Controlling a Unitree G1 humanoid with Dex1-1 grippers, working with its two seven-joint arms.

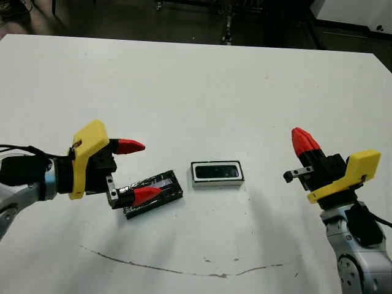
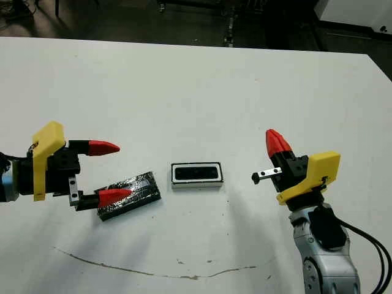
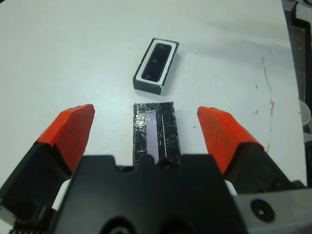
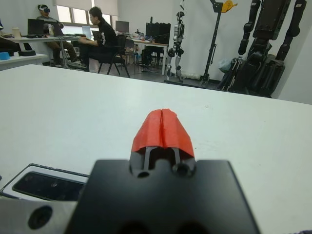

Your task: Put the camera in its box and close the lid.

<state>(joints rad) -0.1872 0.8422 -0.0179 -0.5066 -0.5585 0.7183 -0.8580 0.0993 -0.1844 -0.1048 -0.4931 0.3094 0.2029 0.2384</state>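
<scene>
My left gripper [image 1: 136, 171] spread wide, straddling glossy black rectangular lid [image 1: 154, 193] lengthwise | matte-black camera bar [image 1: 217, 171] already in white-lined tray box [image 1: 217, 181] | right gripper [image 1: 304, 142] pinched closed, farther off

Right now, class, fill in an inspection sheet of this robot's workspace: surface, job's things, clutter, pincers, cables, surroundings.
Surface: white table, a thin dark curved mark near its front edge.
Job's things: camera already lying in its box; lid off, lying left of the box.
Clutter: nothing seen.
Pincers: left pincer open, straddling the lid; right pincer shut, empty, right of the box.
Cables: black cables along both arms.
Surroundings: seated people at desks, robot stands beyond the table.
</scene>
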